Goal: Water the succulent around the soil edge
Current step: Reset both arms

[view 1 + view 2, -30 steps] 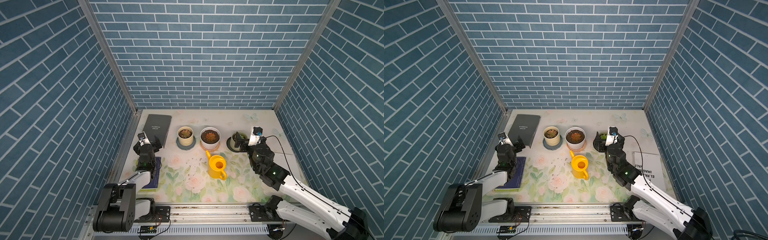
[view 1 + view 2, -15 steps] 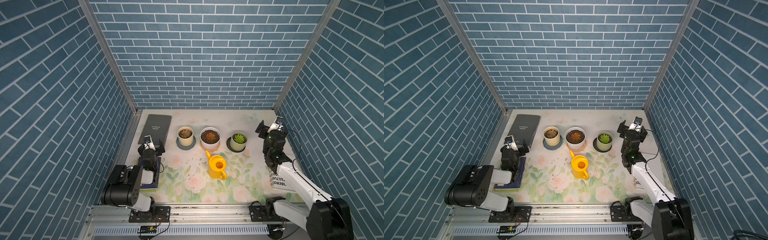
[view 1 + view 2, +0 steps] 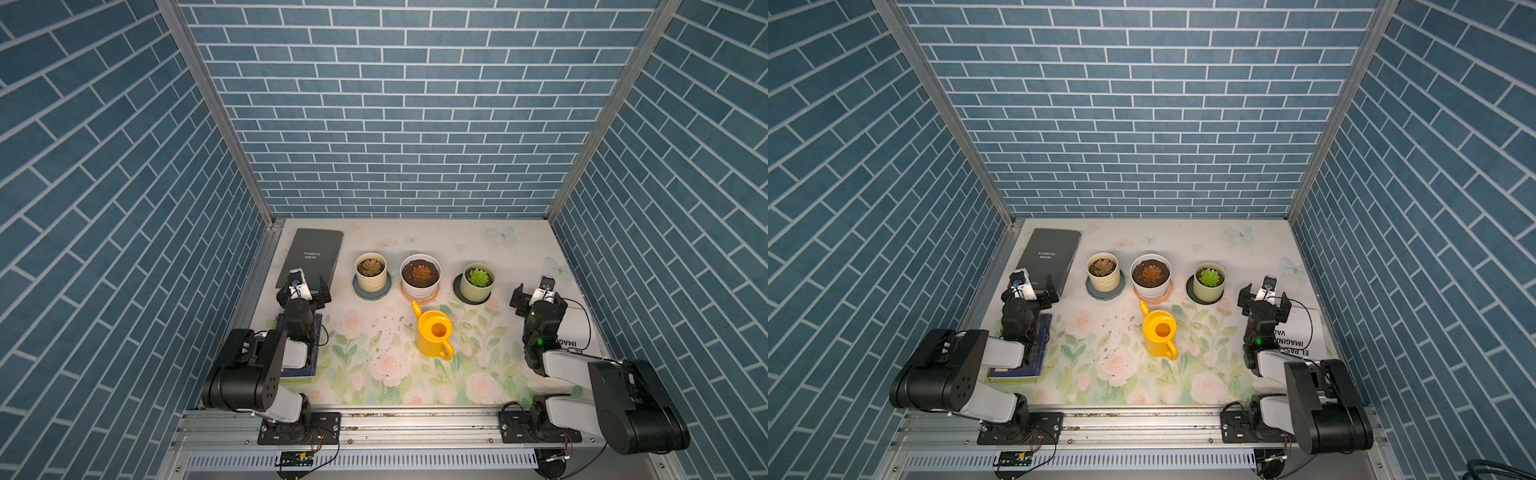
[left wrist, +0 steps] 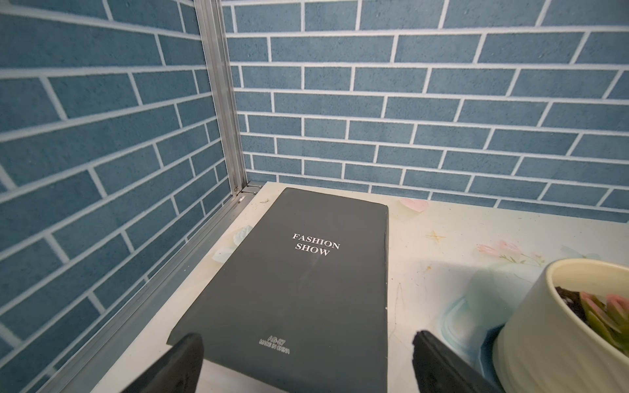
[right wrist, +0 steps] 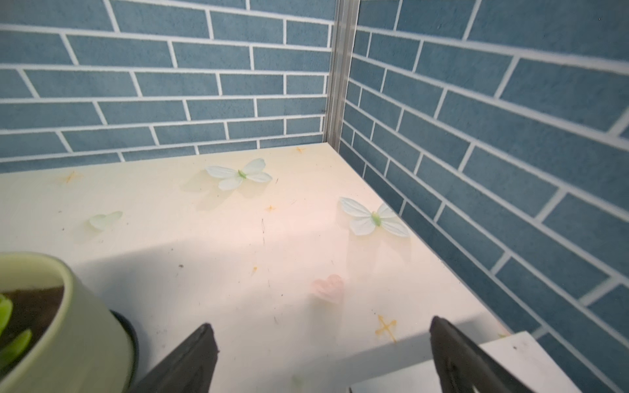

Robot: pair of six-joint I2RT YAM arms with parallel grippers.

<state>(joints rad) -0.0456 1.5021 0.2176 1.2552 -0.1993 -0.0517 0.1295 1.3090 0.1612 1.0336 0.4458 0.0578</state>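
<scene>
**Both grippers empty, the succulent whole only from above**

Much is covered here. The left arm lies over a blue book point(image 3: 1038, 353), leaving us little more than one edge. The right arm crosses a white printed sheet point(image 3: 1302, 322), and its lettering is cut off.

In the left wrist view the succulent point(image 4: 609, 313) is sliced by the frame. We see a few pink-tipped green leaves, a wedge of the soil edge point(image 4: 566, 299) and one side of the cream ribbed pot point(image 4: 544, 343). The right wrist view gives only part of a pale green pot point(image 5: 68, 306) on the floral table point(image 5: 238, 255).

Both top views show the plant whole, a small dull reddish-brown and green rosette. It stands upright on its grey-blue saucer point(image 3: 372, 296), between 10 and 11 o'clock from the yellow watering can point(image 3: 432, 336). It is the left end of a row of three, with a white pot point(image 3: 419, 286) just beside it at 3 o'clock. From up there the soil ring is very thin (it seems dark all round, though we cannot be sure).

The left gripper point(image 3: 303, 294) sits between 8 and 9 o'clock of the succulent, near but apart. It is over the near end of a black book point(image 3: 313, 253), fingers spread wide with nothing between them. The right gripper point(image 3: 537, 297) is at roughly 3 o'clock of the green pot, also spread wide and holding nothing.
</scene>
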